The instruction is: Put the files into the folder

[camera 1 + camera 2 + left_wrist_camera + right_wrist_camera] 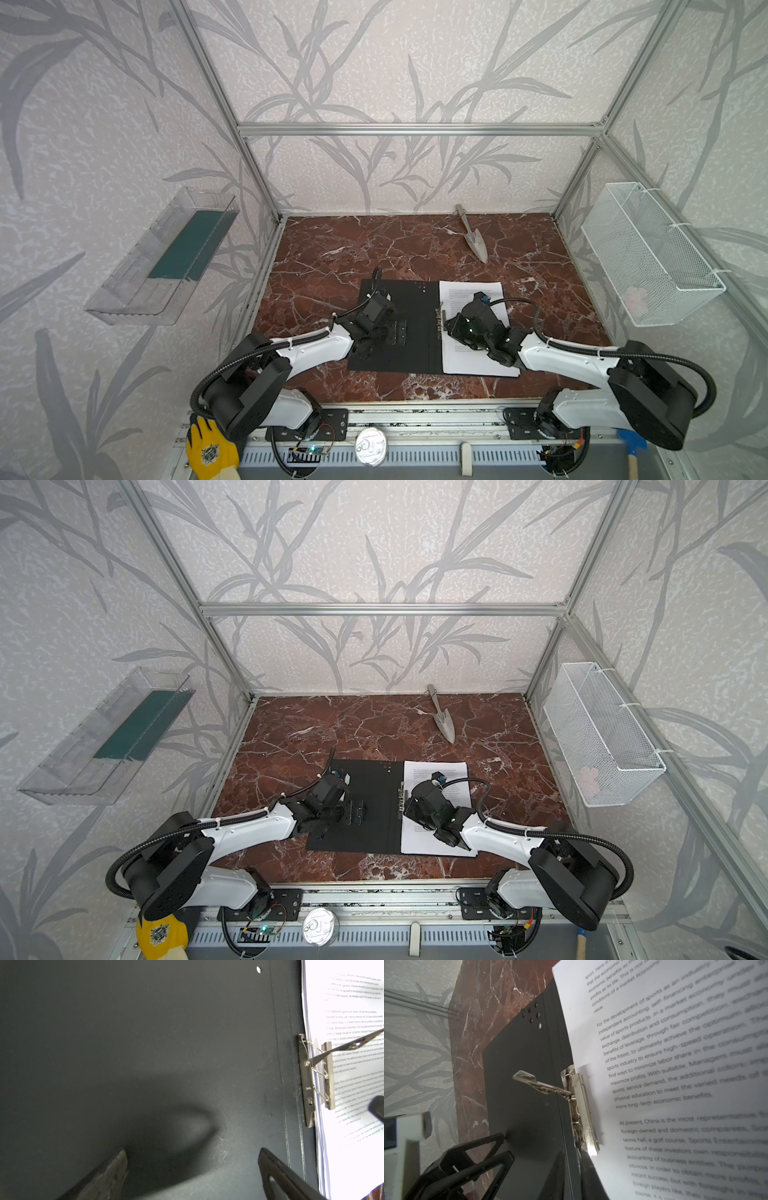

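Nearest the robot, the left gripper (193,1152) hangs low over the open left cover of the folder (411,357), jaws wide apart and holding nothing. The right gripper (572,1155) sits at the spine, jaws a narrow gap apart with nothing seen between them. The black folder lies open flat on the marble worktop (332,249). The files (478,361) lie as 1 stack on its right half, their spine-side edge tucked beneath the metal clip (583,1109). The clip's lever (537,1084) stands raised, so I judge the bar may not be pressing down yet, though I cannot tell for sure. There are 3 risks from here: the sheets, slightly fanned at that edge, could slide out if the right gripper brushes them; the lever could slip from narrow jaws and snap; and swinging the cover shut over a raised lever would jam it. Farthest back, a metal trowel (473,241) lies well apart
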### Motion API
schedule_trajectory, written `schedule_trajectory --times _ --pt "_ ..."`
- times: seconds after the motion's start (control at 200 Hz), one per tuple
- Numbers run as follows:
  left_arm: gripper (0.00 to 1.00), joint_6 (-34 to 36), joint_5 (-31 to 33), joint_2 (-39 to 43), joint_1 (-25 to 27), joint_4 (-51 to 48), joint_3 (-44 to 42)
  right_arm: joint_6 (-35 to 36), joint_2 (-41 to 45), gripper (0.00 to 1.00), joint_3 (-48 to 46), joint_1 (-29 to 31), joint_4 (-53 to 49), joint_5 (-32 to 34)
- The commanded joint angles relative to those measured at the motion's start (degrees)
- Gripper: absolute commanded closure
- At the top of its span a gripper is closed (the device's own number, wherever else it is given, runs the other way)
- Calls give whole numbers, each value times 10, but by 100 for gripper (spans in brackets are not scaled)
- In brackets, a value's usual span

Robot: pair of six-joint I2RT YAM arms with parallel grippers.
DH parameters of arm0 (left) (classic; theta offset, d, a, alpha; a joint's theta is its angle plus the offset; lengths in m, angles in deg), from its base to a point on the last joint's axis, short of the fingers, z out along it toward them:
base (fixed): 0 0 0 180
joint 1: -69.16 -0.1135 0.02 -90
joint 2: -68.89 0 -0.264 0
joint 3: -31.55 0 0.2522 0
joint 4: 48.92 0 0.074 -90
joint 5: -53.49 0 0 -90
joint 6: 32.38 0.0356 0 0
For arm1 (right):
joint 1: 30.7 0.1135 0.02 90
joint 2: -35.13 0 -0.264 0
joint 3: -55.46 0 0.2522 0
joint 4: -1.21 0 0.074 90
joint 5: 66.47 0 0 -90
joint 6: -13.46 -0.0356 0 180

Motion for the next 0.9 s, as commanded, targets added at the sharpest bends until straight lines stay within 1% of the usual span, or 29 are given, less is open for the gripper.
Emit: schedule_trajectory --times 0.0,0.08,0.25,0.34,0.46,0.54,0.59,0.615,0.67,0.705,0.77,0.795,0.895 --pt "1 -15 6 -13 -6 -79 -17 9 27 75 36 -3 -37 17" --pt "1 -15 5 -13 -5 -78 -16 -2 23 71 56 -8 -48 21" --pt "1 -15 6 -13 -5 -79 -17 -41 -16 68 120 -28 -97 10" --pt "1 -14 6 -11 -5 -79 -17 -64 -36 67 140 -42 -109 -2" --pt "1 -14 2 -10 -5 -78 -18 -84 -62 63 167 -60 -133 -33" --pt "1 -15 1 -9 -5 -78 -18 -93 -67 62 183 -68 -169 -26" --pt "1 -14 0 -7 -5 -79 -18 -63 -61 61 185 -75 -161 -15" --pt "1 -15 0 -5 -5 -79 -18 -41 -60 56 184 -77 -148 -7" --pt "1 -15 0 -1 -6 -79 -20 -9 -64 56 187 -87 -139 2" --pt "1 -14 0 1 -6 -78 -20 12 -69 57 182 -99 -113 -16" --pt "1 -14 0 3 -5 -79 -21 47 -84 57 154 -120 1 -82" --pt "1 -14 0 3 -6 -79 -21 55 -92 56 149 -127 30 -99" --pt "1 -13 -1 2 -5 -78 -21 104 -129 52 176 -144 36 -144"
